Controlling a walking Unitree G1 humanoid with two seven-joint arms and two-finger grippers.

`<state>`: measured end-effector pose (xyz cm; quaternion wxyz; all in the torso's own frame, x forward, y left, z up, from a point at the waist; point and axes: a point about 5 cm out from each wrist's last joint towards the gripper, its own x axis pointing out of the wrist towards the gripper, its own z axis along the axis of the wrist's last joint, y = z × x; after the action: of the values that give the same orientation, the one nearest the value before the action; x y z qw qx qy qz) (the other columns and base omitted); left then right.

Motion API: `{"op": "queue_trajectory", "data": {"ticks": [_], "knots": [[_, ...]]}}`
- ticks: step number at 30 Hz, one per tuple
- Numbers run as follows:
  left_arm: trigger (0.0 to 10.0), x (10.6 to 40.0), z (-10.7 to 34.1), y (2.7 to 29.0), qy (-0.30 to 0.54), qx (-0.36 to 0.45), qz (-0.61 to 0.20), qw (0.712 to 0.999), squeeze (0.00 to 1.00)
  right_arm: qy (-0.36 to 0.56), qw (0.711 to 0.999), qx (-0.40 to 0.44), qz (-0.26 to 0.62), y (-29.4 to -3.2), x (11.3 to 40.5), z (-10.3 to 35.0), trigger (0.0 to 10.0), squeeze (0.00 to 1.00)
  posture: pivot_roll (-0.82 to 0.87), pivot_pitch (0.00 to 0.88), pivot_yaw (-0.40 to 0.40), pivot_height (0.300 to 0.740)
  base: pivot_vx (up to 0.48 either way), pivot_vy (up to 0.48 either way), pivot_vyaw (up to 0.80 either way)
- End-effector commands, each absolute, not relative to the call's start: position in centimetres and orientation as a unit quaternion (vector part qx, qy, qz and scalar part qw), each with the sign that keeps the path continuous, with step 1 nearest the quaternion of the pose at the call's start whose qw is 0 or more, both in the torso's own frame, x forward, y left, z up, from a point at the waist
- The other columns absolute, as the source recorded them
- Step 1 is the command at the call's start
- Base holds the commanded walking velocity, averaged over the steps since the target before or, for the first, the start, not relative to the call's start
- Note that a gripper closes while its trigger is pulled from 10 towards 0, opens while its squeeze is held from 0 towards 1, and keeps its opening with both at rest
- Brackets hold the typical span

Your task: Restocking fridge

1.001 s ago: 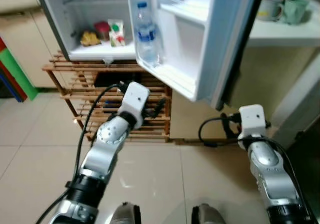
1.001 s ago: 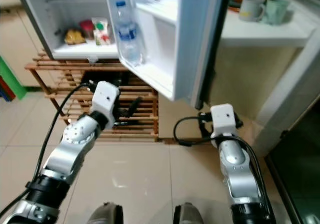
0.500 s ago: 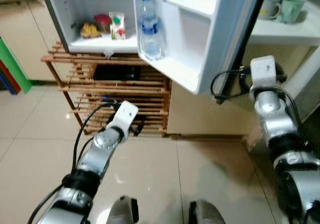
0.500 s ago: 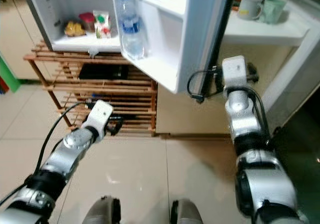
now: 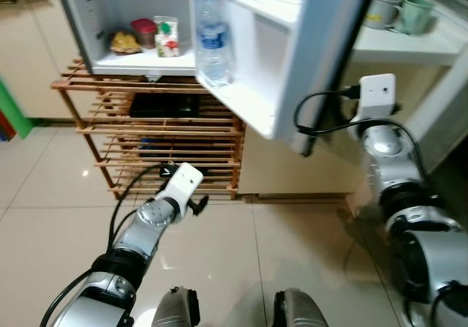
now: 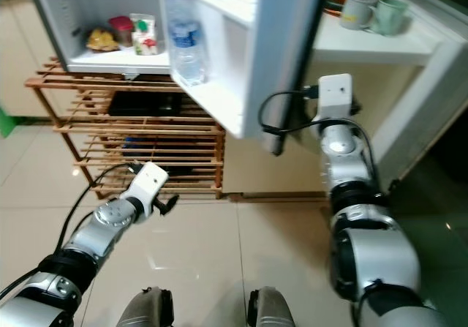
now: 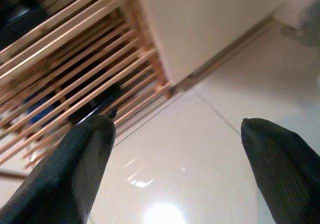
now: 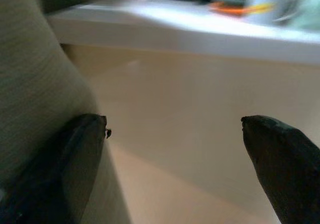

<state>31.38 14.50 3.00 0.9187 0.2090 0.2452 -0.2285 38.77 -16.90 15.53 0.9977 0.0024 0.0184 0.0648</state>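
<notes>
The fridge stands open on top of a wooden slatted rack. On the bottom shelf of the fridge, near its front edge, there are a yellow snack, a red-lidded jar and a small white packet, close to each other. The open fridge door swings out to the right, and a water bottle stands upright in the lower door compartment.

The left gripper is low, above the tiled floor, just in front of the bottom corner of the rack; its two black fingers are spread apart and hold nothing. The right gripper is raised beside the outer edge of the fridge door, in front of the beige wall under the white counter. Its fingers are also apart and empty. Two mugs stand on the counter near its right end.
</notes>
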Motion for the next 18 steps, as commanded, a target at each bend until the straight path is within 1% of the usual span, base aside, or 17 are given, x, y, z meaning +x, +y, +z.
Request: {"op": "queue_trajectory", "data": {"ticks": [1,2,3,4,5,6,7,9,10,12,13,15,16,17,18], "knots": [[10.0,31.5,3.1,14.5,0.248,0.218,-0.239,0.913,0.0,0.006,0.993,0.026,0.115,-15.0,38.8,16.7,10.0,0.0,-0.07,0.0,0.024,0.671,0.0,0.0,0.0],[10.0,31.0,2.7,14.2,0.257,0.225,-0.258,0.904,0.0,-0.028,0.974,0.089,0.206,-11.6,37.5,18.7,10.0,0.0,-0.08,0.0,0.027,0.671,0.0,0.0,0.0],[10.0,30.8,2.4,14.0,0.261,0.229,-0.27,0.898,0.0,-0.046,0.949,0.135,0.28,-9.3,35.9,20.3,10.0,0.0,-0.08,0.0,0.028,0.671,0.0,0.0,0.0],[10.0,30.6,2.2,13.9,0.263,0.232,-0.277,0.895,0.0,-0.054,0.928,0.161,0.331,-7.8,34.6,21.2,10.0,0.0,-0.08,0.0,0.028,0.671,0.0,0.0,0.0],[10.0,30.4,2.0,13.7,0.265,0.232,-0.287,0.891,0.0,-0.066,0.895,0.179,0.403,-6.3,32.5,22.3,10.0,0.0,-0.08,0.0,0.028,0.671,0.0,0.0,0.0],[10.0,30.3,2.0,13.5,0.265,0.231,-0.292,0.89,0.0,-0.067,0.871,0.191,0.447,-5.5,31.2,22.9,10.0,0.0,-0.08,0.0,0.027,0.671,0.0,0.0,0.0],[10.0,30.3,2.0,13.5,0.265,0.231,-0.292,0.89,0.0,-0.067,0.871,0.191,0.447,-5.5,31.2,22.9,10.0,0.0,-0.08,0.0,0.027,0.671,0.0,0.0,0.0],[10.0,30.1,1.8,13.1,0.265,0.231,-0.3,0.887,0.0,-0.062,0.839,0.213,0.497,-4.9,29.4,23.3,10.0,0.0,-0.08,0.0,0.028,0.671,0.0,0.0,0.0],[10.0,30.1,1.8,13.1,0.265,0.231,-0.3,0.887,0.0,-0.062,0.839,0.213,0.497,-4.9,29.4,23.3,10.0,0.0,-0.08,0.0,0.028,0.671,0.0,0.0,0.0],[10.0,29.6,1.2,12.2,0.267,0.23,-0.312,0.882,0.0,-0.043,0.858,0.234,0.455,-6.2,30.6,22.2,10.0,0.0,-0.09,0.0,0.026,0.671,0.0,0.0,0.0],[10.0,29.6,1.2,12.2,0.267,0.23,-0.312,0.882,0.0,-0.043,0.858,0.234,0.455,-6.2,30.6,22.2,10.0,0.0,-0.09,0.0,0.026,0.671,0.0,0.0,0.0],[10.0,29.6,1.4,11.8,0.256,0.229,-0.316,0.885,0.0,-0.034,0.894,0.228,0.386,-8.0,31.7,21.5,10.0,0.0,-0.08,0.0,0.023,0.671,0.0,0.0,0.0],[10.0,29.7,1.5,11.7,0.249,0.225,-0.316,0.888,0.0,-0.029,0.903,0.232,0.361,-8.5,31.9,21.5,10.0,0.0,-0.08,0.0,0.023,0.671,0.0,0.0,0.0],[10.0,30.0,2.1,11.6,0.227,0.216,-0.305,0.899,0.0,-0.032,0.932,0.207,0.296,-9.9,32.6,21.1,10.0,0.0,-0.08,0.0,0.019,0.671,0.0,0.0,0.0],[10.0,30.3,2.5,11.5,0.211,0.21,-0.296,0.908,0.0,-0.036,0.949,0.186,0.25,-10.9,33.0,21.0,10.0,0.0,-0.08,0.0,0.019,0.671,0.0,0.0,0.0]]}}
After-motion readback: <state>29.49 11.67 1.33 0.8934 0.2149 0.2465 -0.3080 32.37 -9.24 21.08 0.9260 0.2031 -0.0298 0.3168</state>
